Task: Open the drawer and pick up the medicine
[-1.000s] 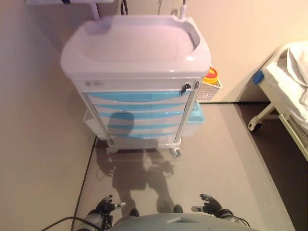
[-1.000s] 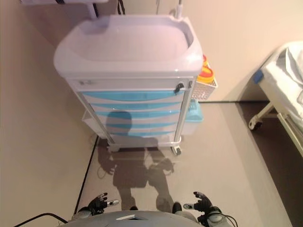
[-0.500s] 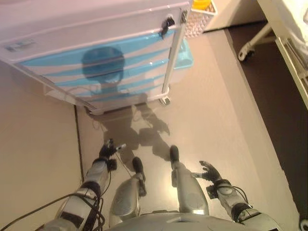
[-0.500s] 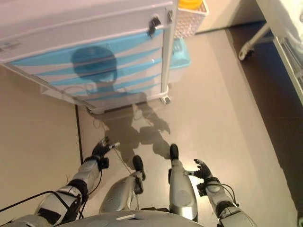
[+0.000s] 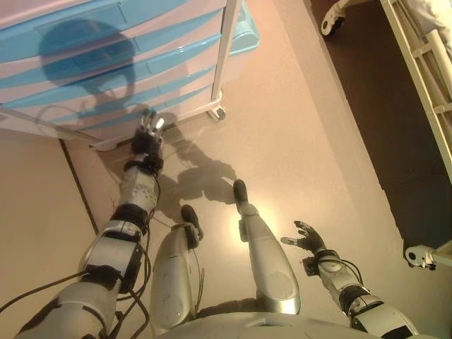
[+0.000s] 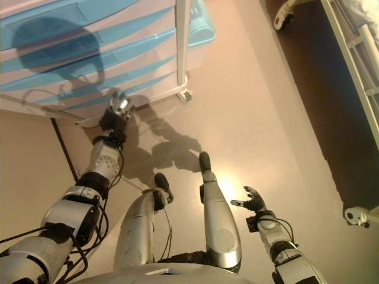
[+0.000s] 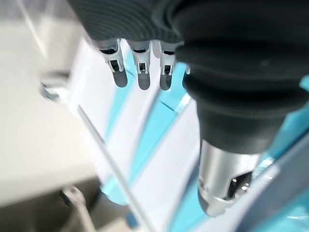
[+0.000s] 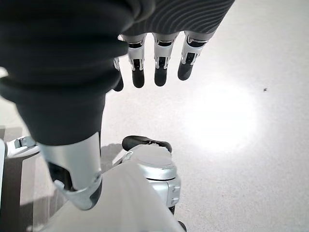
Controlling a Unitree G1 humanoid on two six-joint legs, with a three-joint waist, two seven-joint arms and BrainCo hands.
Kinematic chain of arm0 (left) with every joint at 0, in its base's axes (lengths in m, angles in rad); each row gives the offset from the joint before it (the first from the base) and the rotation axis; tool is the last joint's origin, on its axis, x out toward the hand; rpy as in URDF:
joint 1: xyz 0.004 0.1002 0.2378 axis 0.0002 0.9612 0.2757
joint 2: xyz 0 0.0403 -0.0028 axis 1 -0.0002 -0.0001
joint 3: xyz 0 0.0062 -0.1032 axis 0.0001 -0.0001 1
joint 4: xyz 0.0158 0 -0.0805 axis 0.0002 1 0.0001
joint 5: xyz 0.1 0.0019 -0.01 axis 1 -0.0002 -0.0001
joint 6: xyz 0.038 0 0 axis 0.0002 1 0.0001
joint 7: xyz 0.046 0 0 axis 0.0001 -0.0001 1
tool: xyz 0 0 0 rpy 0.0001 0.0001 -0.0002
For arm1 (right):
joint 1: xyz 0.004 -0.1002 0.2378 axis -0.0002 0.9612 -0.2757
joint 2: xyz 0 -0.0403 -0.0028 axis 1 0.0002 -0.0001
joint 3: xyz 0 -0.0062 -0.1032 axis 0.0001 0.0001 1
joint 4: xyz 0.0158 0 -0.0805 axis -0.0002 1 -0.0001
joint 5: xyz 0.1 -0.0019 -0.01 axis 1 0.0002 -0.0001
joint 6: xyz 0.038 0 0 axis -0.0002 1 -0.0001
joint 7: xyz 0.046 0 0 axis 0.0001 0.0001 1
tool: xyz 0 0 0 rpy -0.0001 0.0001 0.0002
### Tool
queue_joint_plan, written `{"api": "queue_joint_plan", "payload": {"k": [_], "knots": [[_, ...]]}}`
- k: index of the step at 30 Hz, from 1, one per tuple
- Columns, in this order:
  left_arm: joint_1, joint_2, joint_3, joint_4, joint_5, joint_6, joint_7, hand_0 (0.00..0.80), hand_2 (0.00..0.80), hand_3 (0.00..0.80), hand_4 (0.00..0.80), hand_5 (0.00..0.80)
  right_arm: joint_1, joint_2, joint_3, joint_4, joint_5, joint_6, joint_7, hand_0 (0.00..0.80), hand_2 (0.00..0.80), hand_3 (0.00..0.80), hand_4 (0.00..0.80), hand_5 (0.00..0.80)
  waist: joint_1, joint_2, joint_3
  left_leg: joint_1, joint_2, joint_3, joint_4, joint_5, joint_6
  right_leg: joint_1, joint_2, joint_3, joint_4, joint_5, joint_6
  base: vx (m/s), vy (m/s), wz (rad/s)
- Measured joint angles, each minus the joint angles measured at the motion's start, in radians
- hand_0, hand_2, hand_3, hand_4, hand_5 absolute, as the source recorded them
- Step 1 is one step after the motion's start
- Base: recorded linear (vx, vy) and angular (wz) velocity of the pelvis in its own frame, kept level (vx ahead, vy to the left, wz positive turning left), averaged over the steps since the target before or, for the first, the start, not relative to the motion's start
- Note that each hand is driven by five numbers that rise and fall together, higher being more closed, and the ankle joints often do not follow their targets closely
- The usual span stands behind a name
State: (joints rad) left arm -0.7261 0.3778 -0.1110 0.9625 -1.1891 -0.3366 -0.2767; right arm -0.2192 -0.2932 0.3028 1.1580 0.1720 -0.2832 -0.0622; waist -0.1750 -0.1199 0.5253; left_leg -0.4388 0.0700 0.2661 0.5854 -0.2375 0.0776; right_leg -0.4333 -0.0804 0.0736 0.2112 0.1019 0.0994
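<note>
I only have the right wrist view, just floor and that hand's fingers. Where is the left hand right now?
Observer: The left hand is stretched out to the bottom of the cart, in front of its lowest blue drawers.
Operator: Has it gripped a drawer?
Observer: No. In the left wrist view its fingers are straight and the drawer fronts lie beyond them; all drawers look closed.
Operator: Any medicine visible?
Observer: None in any view.
Operator: What's to the robot's right?
Observer: A bed frame with a castor, apart from the open right hand held low.
</note>
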Motion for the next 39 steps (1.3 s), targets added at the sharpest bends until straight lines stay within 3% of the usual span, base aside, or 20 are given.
{"api": "queue_joint_plan", "payload": {"k": [9,24,25,27,28,29,30,39], "knots": [[-0.102,0.065,0.024,-0.009,-0.321,-0.018,-0.261,0.000,0.000,0.000,0.000,0.000,0.022,0.001,0.029,0.001,0.005,-0.021,0.008,0.000,0.000,0.000,0.000,0.000,-0.024,-0.038,0.015,-0.058,0.019,0.001,0.064,-0.028,0.015,-0.035,0.007,0.004,0.003,0.004,0.006,0.018,-0.011,-0.03],[-0.108,0.054,0.031,-0.010,-0.614,0.013,-0.434,0.000,0.000,0.000,0.000,0.000,0.025,0.002,0.048,-0.003,0.004,-0.042,0.020,0.000,0.000,0.000,0.000,0.000,-0.047,-0.039,0.015,-0.076,0.019,-0.016,0.076,-0.037,0.019,-0.036,0.008,-0.005,0.002,0.004,0.006,0.019,-0.010,0.01],[-0.108,0.053,0.031,-0.010,-0.628,0.014,-0.446,0.063,0.063,0.063,0.063,0.063,0.025,0.002,0.049,-0.003,0.004,-0.041,0.020,0.000,0.000,0.000,0.000,0.000,-0.048,-0.039,0.015,-0.076,0.019,-0.017,0.076,-0.037,0.019,-0.036,0.008,-0.005,0.002,0.004,0.006,0.000,0.000,0.00],[-0.108,0.049,0.030,-0.010,-0.651,0.015,-0.467,0.555,0.555,0.555,0.555,0.555,0.025,0.002,0.054,-0.003,0.004,-0.040,0.020,0.000,0.000,0.000,0.000,0.000,-0.049,-0.039,0.015,-0.078,0.019,-0.018,0.076,-0.037,0.019,-0.037,0.008,-0.007,0.001,0.004,0.006,0.000,0.000,0.00],[-0.108,0.047,0.030,-0.010,-0.668,0.019,-0.477,0.684,0.684,0.684,0.684,0.684,0.025,0.002,0.061,-0.003,0.004,-0.040,0.020,0.000,0.000,0.000,0.000,0.000,-0.050,-0.039,0.015,-0.079,0.019,-0.020,0.075,-0.037,0.019,-0.037,0.008,-0.008,0.001,0.004,0.006,0.000,0.000,0.00],[-0.108,0.047,0.030,-0.010,-0.678,0.021,-0.477,0.750,0.750,0.750,0.750,0.750,0.025,0.002,0.067,-0.003,0.004,-0.040,0.022,0.000,0.000,0.000,0.000,0.000,-0.051,-0.039,0.015,-0.080,0.019,-0.022,0.075,-0.037,0.019,-0.037,0.008,-0.010,0.001,0.004,0.006,0.000,0.000,0.00],[-0.108,0.047,0.028,-0.010,-0.688,0.021,-0.477,0.800,0.800,0.800,0.800,0.800,0.025,0.002,0.068,-0.003,0.003,-0.040,0.023,0.000,0.000,0.000,0.000,0.000,-0.052,-0.039,0.015,-0.080,0.019,-0.023,0.074,-0.037,0.019,-0.037,0.008,-0.011,0.001,0.004,0.006,0.000,0.000,0.00],[-0.019,-0.005,0.007,-0.061,-0.753,0.027,-0.541,0.800,0.800,0.800,0.800,0.800,0.028,0.001,0.087,-0.023,-0.019,-0.020,0.026,0.000,0.000,0.000,0.000,0.000,-0.042,-0.038,0.015,-0.027,0.006,-0.042,-0.003,-0.008,0.002,-0.016,-0.002,-0.057,0.017,0.004,0.005,-0.063,-0.094,0.08]]}}
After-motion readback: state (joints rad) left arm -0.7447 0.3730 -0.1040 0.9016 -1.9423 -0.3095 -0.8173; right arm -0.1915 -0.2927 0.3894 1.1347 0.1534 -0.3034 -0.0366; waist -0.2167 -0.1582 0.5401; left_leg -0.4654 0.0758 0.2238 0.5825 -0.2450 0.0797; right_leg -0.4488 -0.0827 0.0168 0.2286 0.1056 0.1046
